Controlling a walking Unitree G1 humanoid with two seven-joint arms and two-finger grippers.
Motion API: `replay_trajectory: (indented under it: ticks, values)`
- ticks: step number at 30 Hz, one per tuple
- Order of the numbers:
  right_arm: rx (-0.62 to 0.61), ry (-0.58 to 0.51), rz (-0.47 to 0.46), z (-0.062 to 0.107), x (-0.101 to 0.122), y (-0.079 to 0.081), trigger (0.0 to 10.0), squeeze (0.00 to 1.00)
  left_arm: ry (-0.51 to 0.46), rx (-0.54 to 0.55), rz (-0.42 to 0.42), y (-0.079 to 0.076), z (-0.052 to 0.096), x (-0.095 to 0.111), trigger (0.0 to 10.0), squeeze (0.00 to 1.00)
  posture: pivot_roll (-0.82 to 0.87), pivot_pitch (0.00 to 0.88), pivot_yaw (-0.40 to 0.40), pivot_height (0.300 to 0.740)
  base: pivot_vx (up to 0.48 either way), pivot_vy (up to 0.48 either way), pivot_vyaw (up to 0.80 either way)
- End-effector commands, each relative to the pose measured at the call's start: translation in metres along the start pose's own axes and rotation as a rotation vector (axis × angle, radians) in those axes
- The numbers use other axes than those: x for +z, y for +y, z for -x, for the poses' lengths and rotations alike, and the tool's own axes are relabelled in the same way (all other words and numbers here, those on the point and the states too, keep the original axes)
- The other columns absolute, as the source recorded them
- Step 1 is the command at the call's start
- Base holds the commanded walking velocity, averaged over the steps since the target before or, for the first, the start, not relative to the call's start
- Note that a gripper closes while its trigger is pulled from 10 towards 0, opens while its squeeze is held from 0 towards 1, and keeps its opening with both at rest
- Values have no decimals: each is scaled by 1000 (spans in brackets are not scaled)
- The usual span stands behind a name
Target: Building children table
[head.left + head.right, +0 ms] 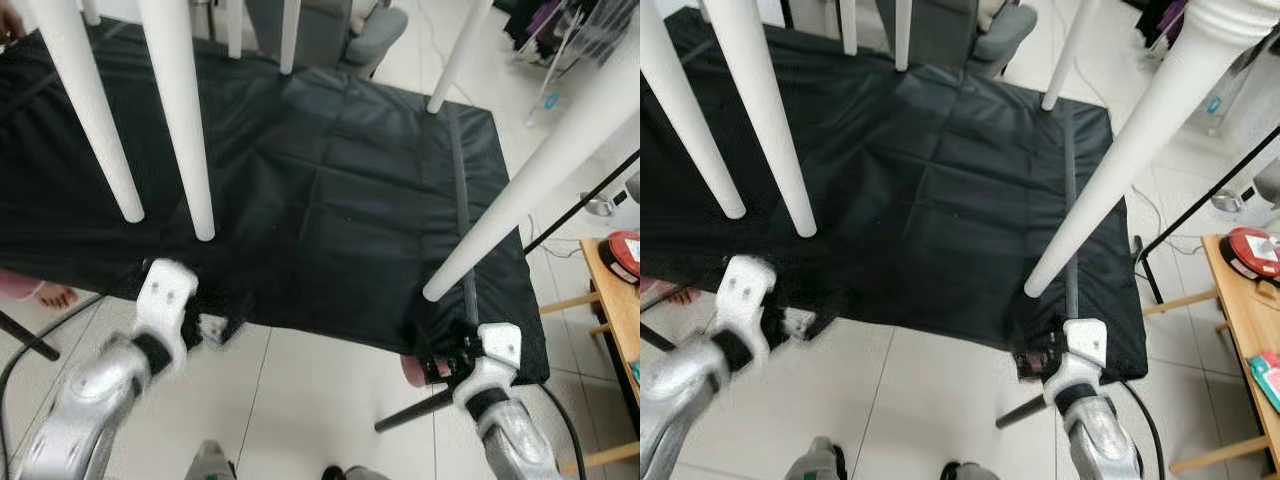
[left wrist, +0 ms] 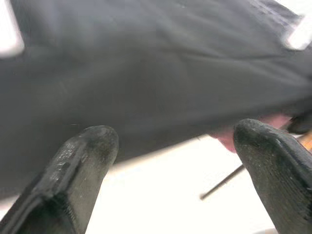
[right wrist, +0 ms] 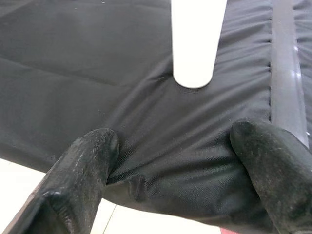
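My right gripper (image 3: 173, 161) and left gripper (image 2: 170, 161), both spread, are at the near edge of the black cloth (image 1: 330, 170); white table legs (image 1: 185, 120) hang above, so I should approach slowly, avoiding them.

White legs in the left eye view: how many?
7. Two long ones at left, one short end at top left, two short ends at top centre, one at upper right, one big one at right. More may sit outside the frame.
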State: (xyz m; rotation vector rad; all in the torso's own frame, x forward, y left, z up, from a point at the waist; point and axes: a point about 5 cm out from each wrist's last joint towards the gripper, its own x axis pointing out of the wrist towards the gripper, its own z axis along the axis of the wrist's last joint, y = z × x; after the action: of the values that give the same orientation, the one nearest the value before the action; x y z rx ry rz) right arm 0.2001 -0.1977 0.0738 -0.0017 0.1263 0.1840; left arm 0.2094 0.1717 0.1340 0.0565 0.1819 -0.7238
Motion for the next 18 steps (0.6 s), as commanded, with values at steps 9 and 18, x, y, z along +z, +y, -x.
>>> replay_trajectory:
  ticks: [9, 18]
  values:
    - [-15, 33, 85, 17, 0, -15, 10000, 0, -23, -127, 4, -10, 9, 3, 10000, 0, 207, 131, -104, 740, 0, 0, 0]
    - [264, -47, 182, 49, 39, 22, 10000, 0, 11, -156, -36, -1, 15, 10, 10000, 0, 192, 139, -102, 740, 0, 0, 0]
